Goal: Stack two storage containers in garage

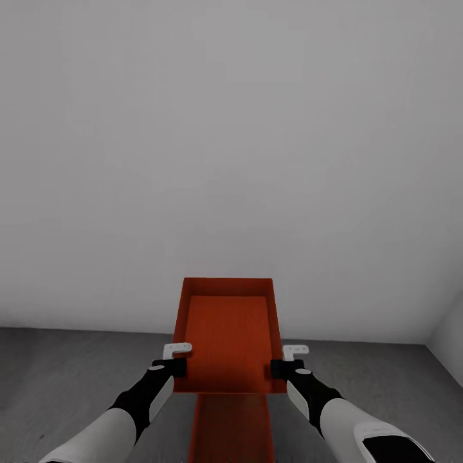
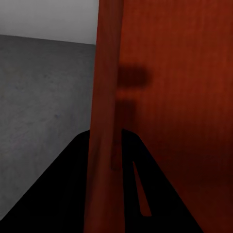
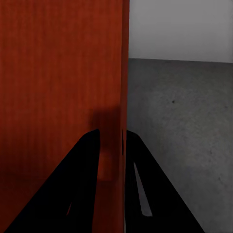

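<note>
Both grippers pinch one storage container (image 1: 226, 334), lower centre of the head view: my left gripper (image 1: 176, 357) on its left wall, my right gripper (image 1: 289, 360) on its right. A second container (image 1: 230, 427) seems to lie below, over the grey floor (image 1: 64, 366). Left wrist view: dark fingers (image 2: 63, 194) straddle the orange wall (image 2: 104, 121). Right wrist view: fingers (image 3: 73, 189) clamp the thin wall (image 3: 121, 97).

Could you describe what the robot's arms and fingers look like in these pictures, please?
Both arms have white forearm shells and black wrist sections. The left gripper and right gripper end in black fingers, with pale, flat brackets marked with small dots. In the wrist views the fingers appear as black wedges.
</note>
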You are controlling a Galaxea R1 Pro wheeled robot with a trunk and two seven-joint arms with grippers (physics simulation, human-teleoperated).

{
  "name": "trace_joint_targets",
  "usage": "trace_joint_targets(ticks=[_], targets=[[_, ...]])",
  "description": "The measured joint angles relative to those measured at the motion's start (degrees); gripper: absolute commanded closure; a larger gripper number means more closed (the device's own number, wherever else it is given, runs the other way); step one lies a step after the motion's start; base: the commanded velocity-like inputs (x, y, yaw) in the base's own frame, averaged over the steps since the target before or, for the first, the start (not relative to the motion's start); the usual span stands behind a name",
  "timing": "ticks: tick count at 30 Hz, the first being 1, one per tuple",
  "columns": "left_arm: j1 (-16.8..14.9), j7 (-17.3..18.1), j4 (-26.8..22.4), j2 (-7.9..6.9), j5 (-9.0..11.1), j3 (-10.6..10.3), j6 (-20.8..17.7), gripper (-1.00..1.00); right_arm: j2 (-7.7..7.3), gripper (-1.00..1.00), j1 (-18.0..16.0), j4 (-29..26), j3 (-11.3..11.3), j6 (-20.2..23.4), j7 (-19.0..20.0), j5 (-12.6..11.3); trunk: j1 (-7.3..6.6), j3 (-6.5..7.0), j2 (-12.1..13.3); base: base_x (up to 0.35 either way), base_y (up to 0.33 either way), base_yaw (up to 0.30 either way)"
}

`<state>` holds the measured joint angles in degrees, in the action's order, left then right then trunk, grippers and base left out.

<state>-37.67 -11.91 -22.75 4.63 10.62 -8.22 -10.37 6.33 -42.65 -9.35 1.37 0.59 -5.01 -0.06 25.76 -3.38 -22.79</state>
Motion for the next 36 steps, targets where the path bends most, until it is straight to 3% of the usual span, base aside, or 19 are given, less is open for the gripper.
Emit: trace_joint_targets(ticks=[36], targets=[[0.00,-0.03,0.13,0.00,0.18,-0.06,-0.02,1.00,0.00,1.00,-0.01,0.12,-0.06,0.08,0.03,0.03,0.00,-3.33,-0.01,0.000,0.000,0.000]])
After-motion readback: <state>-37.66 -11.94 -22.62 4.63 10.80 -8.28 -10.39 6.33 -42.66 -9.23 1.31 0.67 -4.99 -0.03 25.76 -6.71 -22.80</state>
